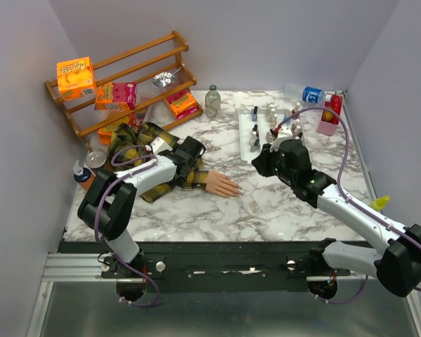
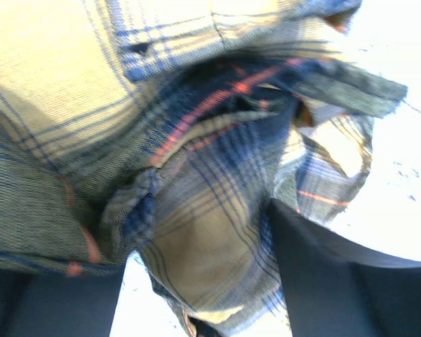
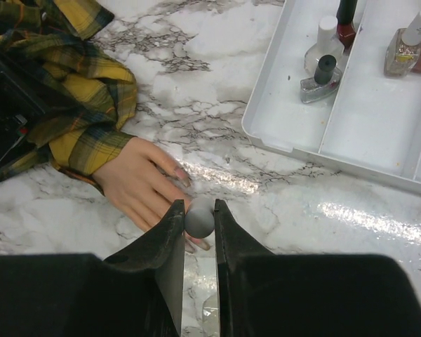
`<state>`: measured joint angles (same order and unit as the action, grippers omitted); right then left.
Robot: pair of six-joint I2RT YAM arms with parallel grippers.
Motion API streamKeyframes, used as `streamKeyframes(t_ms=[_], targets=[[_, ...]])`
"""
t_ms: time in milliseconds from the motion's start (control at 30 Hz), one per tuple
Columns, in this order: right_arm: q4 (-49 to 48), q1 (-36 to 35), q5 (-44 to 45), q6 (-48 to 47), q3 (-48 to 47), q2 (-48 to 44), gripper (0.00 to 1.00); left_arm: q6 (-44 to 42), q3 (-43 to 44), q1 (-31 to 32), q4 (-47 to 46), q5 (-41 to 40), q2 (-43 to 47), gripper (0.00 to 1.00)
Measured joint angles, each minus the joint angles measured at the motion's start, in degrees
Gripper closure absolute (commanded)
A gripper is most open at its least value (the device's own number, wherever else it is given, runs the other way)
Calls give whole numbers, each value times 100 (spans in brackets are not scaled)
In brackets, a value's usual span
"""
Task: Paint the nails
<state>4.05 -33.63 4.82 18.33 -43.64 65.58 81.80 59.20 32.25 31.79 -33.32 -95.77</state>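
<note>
Nails [image 3: 184, 178] tip the mannequin hand [image 1: 221, 184], which lies flat in the middle of the desk [image 1: 281, 210], its long axis running left to right, fingertips pointing right and slightly toward the arms. Well above the desk the right tool [image 3: 198, 209] is clamped on a grey round cap [image 3: 198, 222]. The left tool [image 2: 196, 246] stands spread over the plaid sleeve [image 1: 149, 133], cloth loose between its fingers. Farther back a white tray [image 3: 281, 105] holds polish bottles [image 3: 324, 70], and a wooden rack [image 1: 126, 63] stands far left
</note>
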Motion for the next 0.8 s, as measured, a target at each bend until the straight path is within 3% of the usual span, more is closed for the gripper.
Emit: streamKeyframes(t_ms=[533, 700, 800], targets=[[1375, 0, -234, 35, -262, -741, 99, -1233, -708, 138, -695, -57, 1886, 1], [1790, 0, -323, 118, -289, -778, 99, -2503, -1174, 507, -1493, 28, 2870, 1], [2065, 0, -424, 181, -293, -887, 99, -3545, -1945, 949, -2793, 256, 3501, 1]])
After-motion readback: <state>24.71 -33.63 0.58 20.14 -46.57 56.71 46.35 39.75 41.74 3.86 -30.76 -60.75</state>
